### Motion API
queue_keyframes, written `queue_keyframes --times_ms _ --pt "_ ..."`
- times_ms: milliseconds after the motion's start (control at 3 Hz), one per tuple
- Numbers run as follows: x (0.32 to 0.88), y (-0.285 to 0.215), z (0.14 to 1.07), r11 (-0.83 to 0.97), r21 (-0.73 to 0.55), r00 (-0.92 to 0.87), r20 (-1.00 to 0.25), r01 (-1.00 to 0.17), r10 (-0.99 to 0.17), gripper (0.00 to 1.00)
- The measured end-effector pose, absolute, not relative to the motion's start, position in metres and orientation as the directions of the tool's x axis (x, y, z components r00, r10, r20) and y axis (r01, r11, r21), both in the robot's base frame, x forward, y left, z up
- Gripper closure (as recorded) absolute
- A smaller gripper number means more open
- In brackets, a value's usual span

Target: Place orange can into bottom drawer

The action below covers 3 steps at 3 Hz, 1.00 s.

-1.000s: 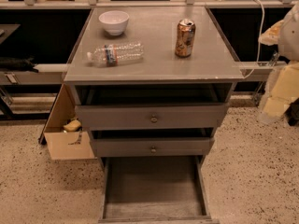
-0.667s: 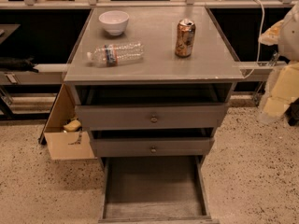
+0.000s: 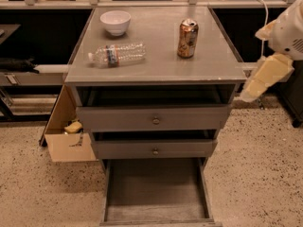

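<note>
The orange can stands upright on the right side of the grey cabinet top. The bottom drawer is pulled open at the foot of the cabinet and its scuffed floor is bare. My gripper, with pale yellow fingers on a white arm, hangs in the air just off the cabinet's right edge. It is higher than the can, to its right, and holds nothing.
A white bowl sits at the back left of the top. A clear plastic water bottle lies on its side in front of it. Two upper drawers with round knobs are partly open. An open cardboard box stands on the floor to the left.
My gripper has moved left and slightly down, closer to the cabinet's right edge. The can, bottle, bowl and drawers have not moved.
</note>
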<state>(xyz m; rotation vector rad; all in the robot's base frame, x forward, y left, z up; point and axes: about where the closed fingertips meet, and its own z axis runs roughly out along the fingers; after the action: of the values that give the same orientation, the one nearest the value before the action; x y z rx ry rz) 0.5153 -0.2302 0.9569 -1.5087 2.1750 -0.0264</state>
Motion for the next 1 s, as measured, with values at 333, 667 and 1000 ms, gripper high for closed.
queue_keyframes --times_ms 333,667,1000 --pt "0.576 -0.229 0.949 0.441 -0.283 -0.262 -0.5 -0.852 -0.826 0.0" --pt "0.593 -0.23 0.946 0.454 -0.278 -0.26 -0.528 -0.846 -0.809 0.0" --pt "0.593 -0.23 0.946 0.454 -0.278 -0.26 -0.528 -0.846 -0.809 0.0"
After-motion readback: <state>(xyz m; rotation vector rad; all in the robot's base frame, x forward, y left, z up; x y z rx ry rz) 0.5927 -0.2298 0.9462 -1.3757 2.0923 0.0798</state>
